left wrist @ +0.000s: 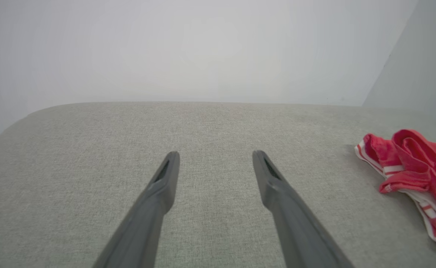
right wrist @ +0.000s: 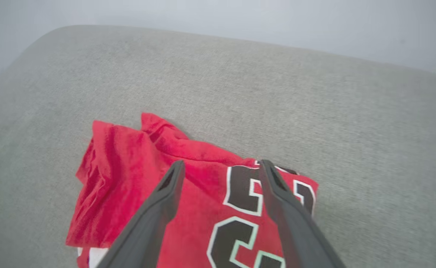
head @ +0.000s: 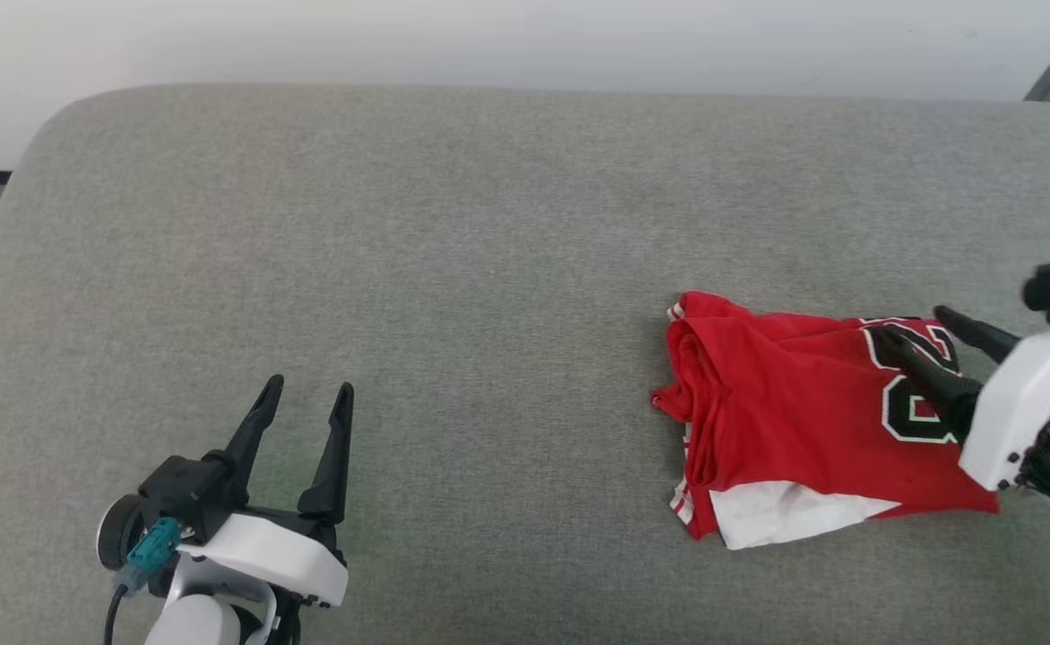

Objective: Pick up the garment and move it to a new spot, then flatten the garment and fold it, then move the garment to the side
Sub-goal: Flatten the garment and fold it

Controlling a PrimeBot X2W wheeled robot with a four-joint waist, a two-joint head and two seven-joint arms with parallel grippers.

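Down at the near left, the left gripper (head: 310, 385) is hovering over the grey cushion (head: 489, 224), its two dark fingers spreading wide and pinching nothing. From its own wrist camera the left gripper (left wrist: 216, 153) is pointing across bare grey fabric toward the pale wall (left wrist: 203, 48), with the shirt (left wrist: 419, 167) peeking in as a bunched red heap well off to one side.

Across the middle, the cushion is running flat and wide.

Now over to the right half: the shirt (head: 785, 421) is lying there on the cushion in a rough folded bundle. Its left edge is rolling up into a thick red ridge, striped trim is showing at that edge, a white panel is poking out along the near side, and the black white-outlined number is facing up at the right end.

And at the far right, the right gripper (head: 912, 322) is reaching in over that number, jaws standing apart and gripping nothing. Its wrist camera is looking straight down the right gripper (right wrist: 221, 163), both fingers straddling the number on the shirt (right wrist: 128, 167). Whether the fingertips are touching the cloth, I cannot tell.
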